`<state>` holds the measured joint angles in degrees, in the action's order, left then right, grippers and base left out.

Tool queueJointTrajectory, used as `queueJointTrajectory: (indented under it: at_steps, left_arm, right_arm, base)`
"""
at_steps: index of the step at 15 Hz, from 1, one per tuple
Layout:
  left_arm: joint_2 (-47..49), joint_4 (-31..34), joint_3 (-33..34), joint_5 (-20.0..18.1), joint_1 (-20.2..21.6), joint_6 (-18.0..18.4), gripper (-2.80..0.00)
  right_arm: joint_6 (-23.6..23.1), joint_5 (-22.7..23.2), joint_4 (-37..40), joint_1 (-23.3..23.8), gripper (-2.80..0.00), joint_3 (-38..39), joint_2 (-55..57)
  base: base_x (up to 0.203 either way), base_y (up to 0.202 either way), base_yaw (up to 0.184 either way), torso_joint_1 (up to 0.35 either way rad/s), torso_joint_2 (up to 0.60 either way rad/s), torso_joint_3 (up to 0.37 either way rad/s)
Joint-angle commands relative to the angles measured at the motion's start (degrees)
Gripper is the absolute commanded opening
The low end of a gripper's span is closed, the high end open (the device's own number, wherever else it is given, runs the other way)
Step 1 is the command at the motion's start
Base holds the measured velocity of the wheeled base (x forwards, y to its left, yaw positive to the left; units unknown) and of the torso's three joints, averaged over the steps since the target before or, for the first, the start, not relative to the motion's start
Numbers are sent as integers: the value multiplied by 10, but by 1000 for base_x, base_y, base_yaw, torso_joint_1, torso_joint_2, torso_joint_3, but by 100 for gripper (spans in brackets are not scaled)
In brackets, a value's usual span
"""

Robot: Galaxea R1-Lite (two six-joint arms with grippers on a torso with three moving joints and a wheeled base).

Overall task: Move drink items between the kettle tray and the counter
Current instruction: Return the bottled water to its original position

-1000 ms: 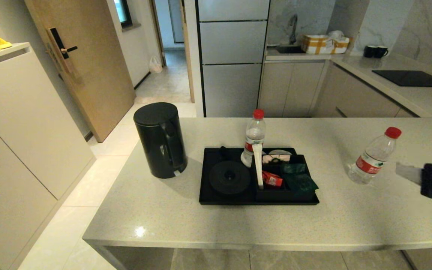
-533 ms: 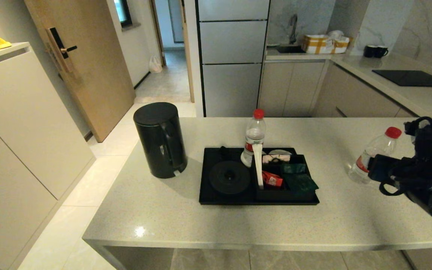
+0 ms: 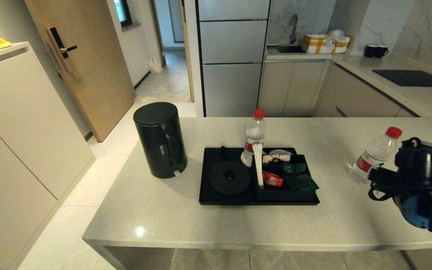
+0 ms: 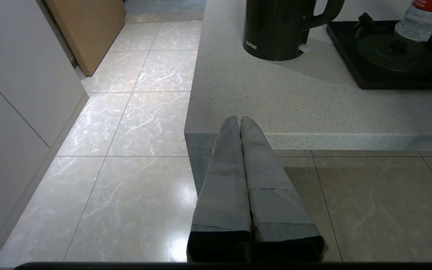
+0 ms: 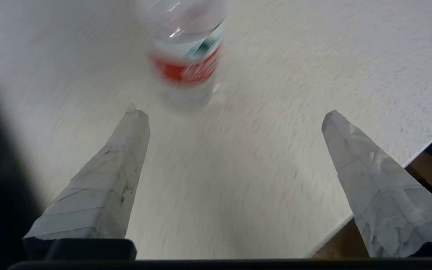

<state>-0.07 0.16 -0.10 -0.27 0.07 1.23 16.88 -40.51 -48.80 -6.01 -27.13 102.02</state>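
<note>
The black kettle (image 3: 159,140) stands on the speckled counter (image 3: 186,221), left of the black tray (image 3: 208,197), whose round base (image 3: 229,177) is bare. One red-capped bottle (image 3: 254,139) stands at the tray's back. A second bottle (image 3: 374,156) stands on the counter far to the right. My right arm (image 3: 420,168) is just right of it. In the right wrist view my right gripper (image 5: 233,112) is open, and that bottle (image 5: 188,60) lies ahead of the fingertips, untouched. My left gripper (image 4: 239,119) is shut and empty, low by the counter's front left corner, with the kettle (image 4: 279,30) far ahead.
Sachets (image 3: 294,178) fill the tray's boxed section. The counter's right edge shows close beside my right fingers (image 5: 354,150). A second counter with a black cooktop (image 3: 411,78) and mugs (image 3: 375,51) runs behind on the right. Tiled floor (image 4: 126,112) lies left of the counter.
My right arm has come in from the right edge and turned, and its wrist now sits close to the right of the counter bottle. Bottles, kettle and tray have not moved.
</note>
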Motion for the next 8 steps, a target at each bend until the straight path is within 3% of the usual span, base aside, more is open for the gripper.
queueJointTrajectory:
  at_steps: [1,5,8]
  left_arm:
    - [1,0,0,0,0,0,-280]
    - [1,0,0,0,0,0,-280]
    - [1,0,0,0,0,0,-280]
  right_arm:
    - [2,-1,-39,22,0,-11,55]
    - [-27,-1,-201,32,0,-47,208]
    - [-102,13,-338,34,0,-97,295]
  base:
    - [0,0,0,0,0,0]
    - [0,0,0,0,0,0]
    - [0,0,0,0,0,0]
